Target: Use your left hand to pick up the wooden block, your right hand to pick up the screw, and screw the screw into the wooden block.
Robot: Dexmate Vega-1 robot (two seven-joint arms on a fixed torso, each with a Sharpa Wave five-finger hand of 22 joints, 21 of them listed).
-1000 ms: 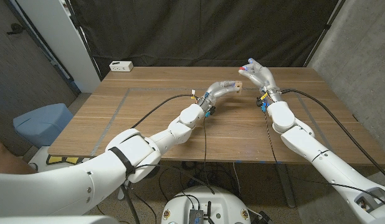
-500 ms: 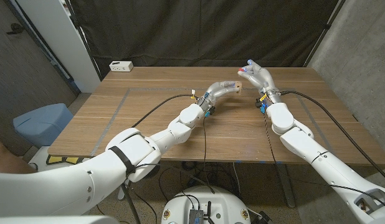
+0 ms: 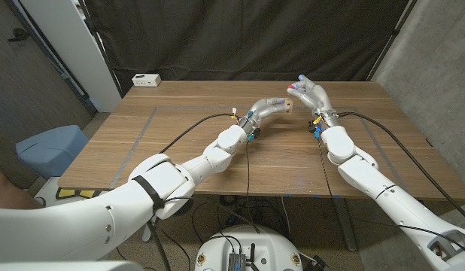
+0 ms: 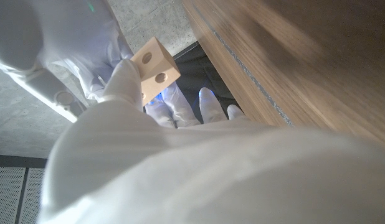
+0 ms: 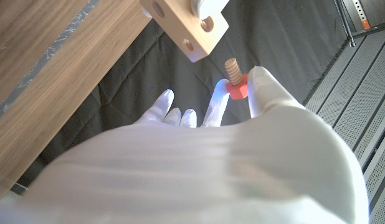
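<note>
Wooden block (image 5: 187,27) steady, screw (image 5: 235,81) nearer

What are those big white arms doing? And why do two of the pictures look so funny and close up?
Those white arms belong to a robot that stands at a wooden table. One picture comes from a camera on its head, looking down over both arms. The other two come from small cameras on its wrists, so each looks over the palm of one hand, very close and turned around.

The left hand holds a small wooden block with round holes in it, up off the table. The right hand pinches a screw with a red head between its fingertips. The screw's tip points at the block, close to it but not in a hole yet.

On the table's far left corner sits a small white box. Black cables run along the arms.
</note>
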